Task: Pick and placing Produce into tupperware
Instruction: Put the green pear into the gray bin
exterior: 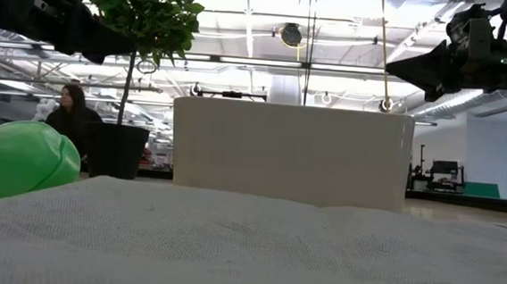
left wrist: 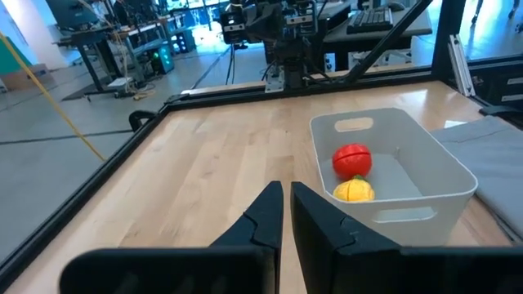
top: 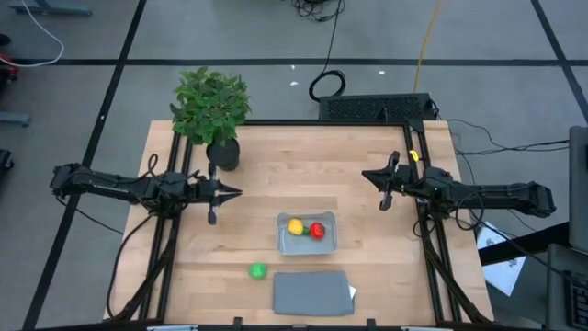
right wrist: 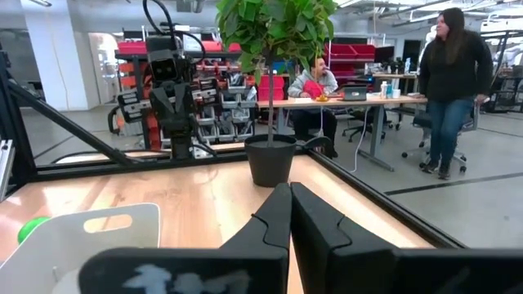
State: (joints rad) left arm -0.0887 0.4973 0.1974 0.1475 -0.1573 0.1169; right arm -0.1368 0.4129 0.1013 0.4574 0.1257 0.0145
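The light grey-blue tupperware (top: 308, 233) sits near the table's middle, holding the yellow piece (top: 295, 225) and the round red piece (top: 317, 230); both also show in the tupperware (left wrist: 409, 175) in the left wrist view. The round green piece (top: 257, 270) lies on the table left of the grey cloth, large in the low view (exterior: 15, 161). My left gripper (top: 237, 193) hovers shut at the table's left, above the wood. My right gripper (top: 367, 175) hovers shut at the right, clear of everything.
A flat grey cloth (top: 312, 292) lies at the near edge, right of the green piece. A potted plant (top: 213, 110) stands at the far left corner. Bare wood lies between the grippers and the tray. People sit and stand in the room beyond the table.
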